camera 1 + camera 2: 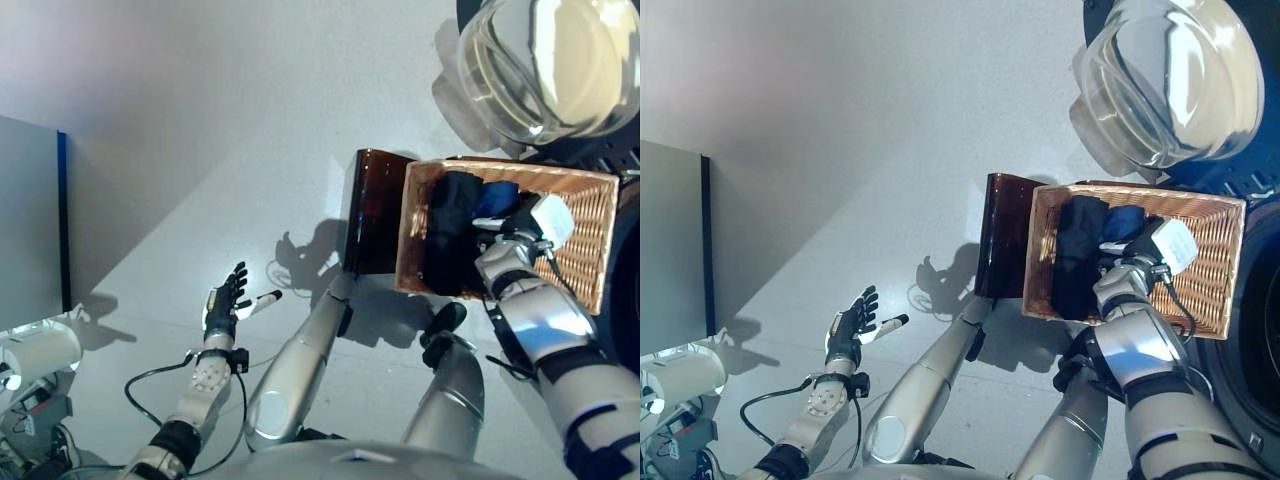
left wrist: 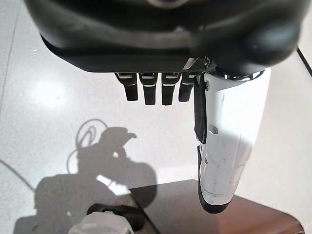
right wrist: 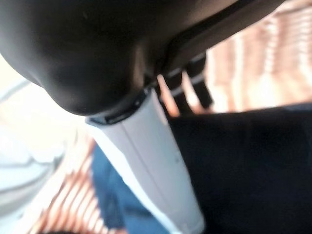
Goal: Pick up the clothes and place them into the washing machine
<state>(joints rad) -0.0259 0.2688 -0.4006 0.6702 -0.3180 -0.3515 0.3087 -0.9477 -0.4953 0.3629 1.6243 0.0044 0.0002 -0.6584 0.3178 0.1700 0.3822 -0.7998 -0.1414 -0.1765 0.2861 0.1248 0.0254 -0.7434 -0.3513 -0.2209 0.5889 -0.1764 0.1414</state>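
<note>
A shallow wicker basket [image 1: 585, 235] rests on a dark brown box [image 1: 375, 210] beside the washing machine. A black garment [image 1: 450, 235] and a blue garment [image 1: 497, 196] lie in it. My right hand [image 1: 503, 228] reaches into the basket above these clothes. In the right wrist view its fingers [image 3: 195, 85] are straight over the wicker and its white thumb [image 3: 156, 161] lies between the black cloth [image 3: 243, 170] and the blue cloth [image 3: 114, 200], not closed on either. My left hand [image 1: 225, 300] hangs open and empty over the floor, far left of the basket; it also shows in the left wrist view [image 2: 161, 39].
The washing machine's round glass door [image 1: 540, 60] stands open above the basket, and the dark drum opening [image 1: 1262, 300] lies at the right edge. A grey cabinet [image 1: 30, 220] stands at the left. A white cylinder [image 1: 40, 355] lies at the lower left.
</note>
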